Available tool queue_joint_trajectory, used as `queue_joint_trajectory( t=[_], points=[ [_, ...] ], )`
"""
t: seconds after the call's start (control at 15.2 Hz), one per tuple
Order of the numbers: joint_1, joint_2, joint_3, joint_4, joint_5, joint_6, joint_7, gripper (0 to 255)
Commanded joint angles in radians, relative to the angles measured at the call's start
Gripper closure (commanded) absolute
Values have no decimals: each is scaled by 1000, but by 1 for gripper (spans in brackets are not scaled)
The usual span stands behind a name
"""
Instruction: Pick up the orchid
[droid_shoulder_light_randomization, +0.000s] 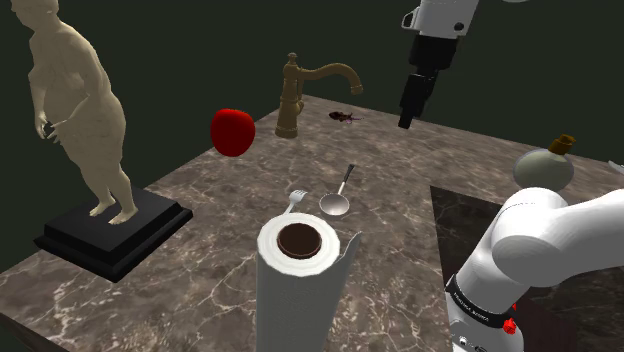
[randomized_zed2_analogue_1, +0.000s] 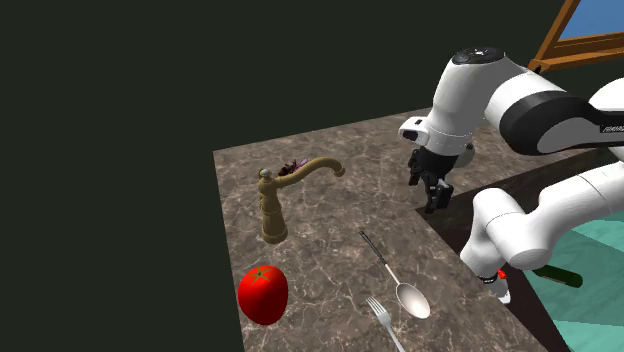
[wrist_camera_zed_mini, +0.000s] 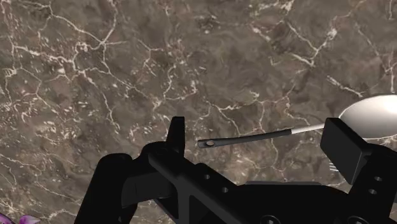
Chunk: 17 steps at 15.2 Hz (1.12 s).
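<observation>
Brown white-veined marble countertop (droid_shoulder_light_randomization: 400, 200), dark wall (droid_shoulder_light_randomization: 180, 40) behind, end effector (droid_shoulder_light_randomization: 406, 122) open and empty above it.

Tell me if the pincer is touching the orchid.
Apart. The second exterior view shows a wide stretch of bare counter between the pincer and the orchid lying by the faucet.

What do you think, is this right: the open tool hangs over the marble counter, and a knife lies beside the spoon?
Not quite: the shoulder view shows a fork, not a knife, beside the spoon. The open tool does hang over the counter.
</observation>
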Motion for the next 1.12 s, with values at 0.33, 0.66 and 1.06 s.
queue_joint_trajectory(
  t=[0.33,0.66,1.06],
  points=[
    [-19,114,-103,24,-35,106,-116,0],
    [-28,255,-200,84,-43,199,-232,0],
    [-29,454,-309,204,-9,284,-379,0]
  ],
)
